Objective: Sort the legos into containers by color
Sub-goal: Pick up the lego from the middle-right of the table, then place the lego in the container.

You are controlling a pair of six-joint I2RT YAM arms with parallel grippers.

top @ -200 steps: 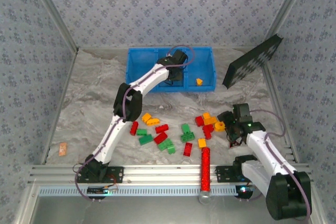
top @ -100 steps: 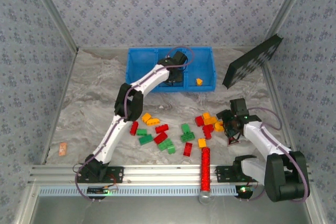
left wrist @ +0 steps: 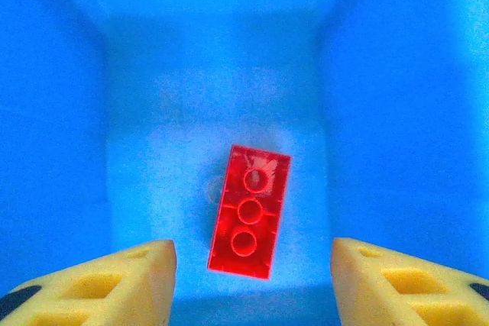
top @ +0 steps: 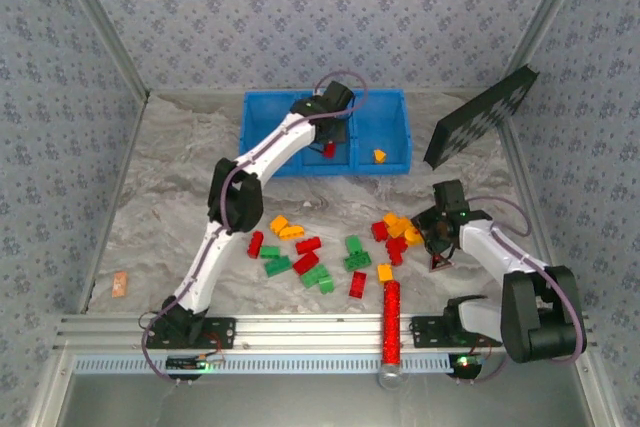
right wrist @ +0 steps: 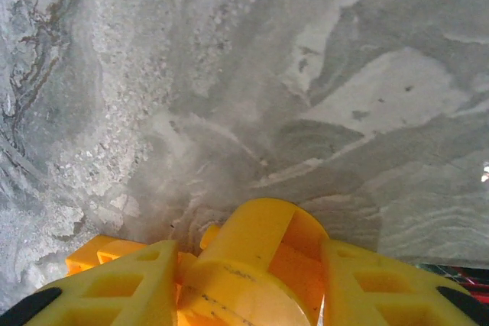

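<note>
The blue bin [top: 270, 125] stands at the back of the table. A red lego [top: 329, 150] lies flat in its middle compartment, and it shows as a three-stud brick [left wrist: 250, 211] in the left wrist view. My left gripper [top: 333, 129] hangs over it, open [left wrist: 254, 246], touching nothing. An orange lego [top: 380, 156] sits in the right compartment. My right gripper [top: 426, 235] is low over the table, closing [right wrist: 246, 246] on the round orange lego [right wrist: 263, 261]. Loose legos in yellow [top: 285, 227], red [top: 308, 245] and green [top: 316, 275] are scattered mid-table.
A red glittery cylinder [top: 391, 319] lies at the near edge by the rail. The black dotted panel [top: 480, 117] leans at the back right. A small dark triangle [top: 440, 263] sits beside the right arm. A small orange scrap [top: 120, 284] lies far left.
The left gripper has drawn back from the middle compartment, and a red brick now lies there uncovered. The right gripper has shifted a little left and away, staying at the orange bricks.
</note>
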